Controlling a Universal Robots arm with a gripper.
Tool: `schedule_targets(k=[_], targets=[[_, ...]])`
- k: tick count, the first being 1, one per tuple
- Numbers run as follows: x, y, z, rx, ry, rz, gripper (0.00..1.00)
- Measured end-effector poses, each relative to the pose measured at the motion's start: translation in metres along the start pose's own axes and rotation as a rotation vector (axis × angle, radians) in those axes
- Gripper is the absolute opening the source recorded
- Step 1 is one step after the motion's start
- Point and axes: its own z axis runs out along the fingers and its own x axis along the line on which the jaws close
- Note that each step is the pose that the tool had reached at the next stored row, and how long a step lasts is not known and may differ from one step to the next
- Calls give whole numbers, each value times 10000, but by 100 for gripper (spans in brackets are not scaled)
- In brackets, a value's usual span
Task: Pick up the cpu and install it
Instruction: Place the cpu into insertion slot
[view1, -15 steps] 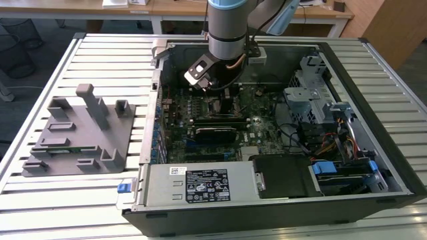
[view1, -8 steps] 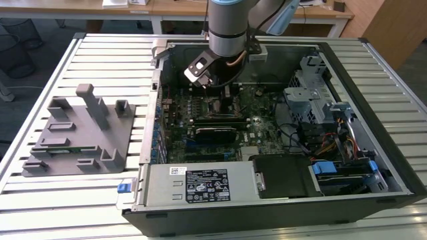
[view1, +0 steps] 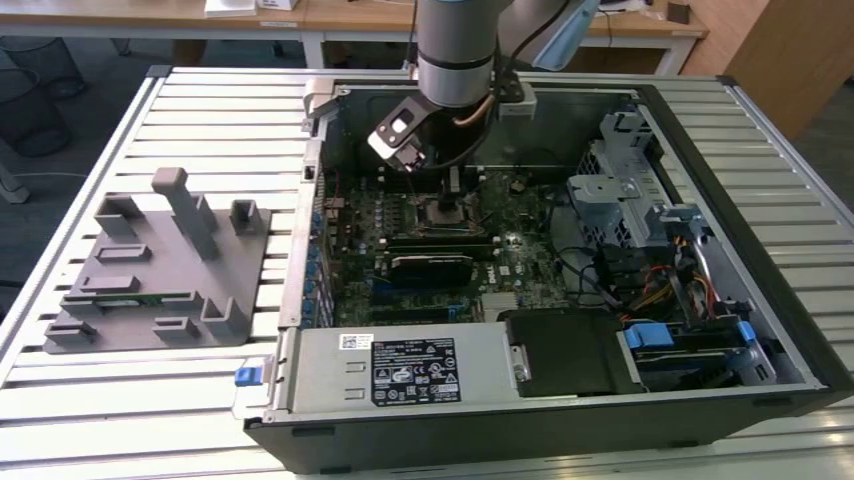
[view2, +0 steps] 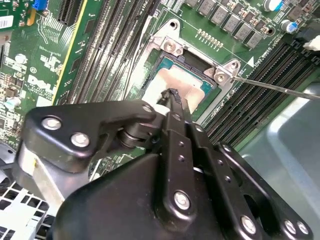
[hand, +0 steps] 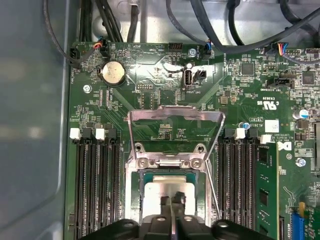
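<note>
Second wrist view: one cpu (view2: 189, 82) sits in one socket (view2: 172, 47), partly hidden by one end effector (view2: 171, 95), fingers together.

Tight room over the socket

The tool (hand: 171, 199) hung low over the cpu (hand: 155, 192). The raised load plate (hand: 175, 112) stood just beside, memory slots (hand: 95, 185) flanked it, a thin lever (view2: 275, 87) slanted near, and case walls (view1: 574, 125) hemmed the opening.
</note>
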Motion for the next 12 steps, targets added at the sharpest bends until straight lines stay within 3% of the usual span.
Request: schedule_targets(k=[2,12], targets=[[0,1,-15,1,-13,-1,11],[-1,4,-86,1,-36,-1,11]])
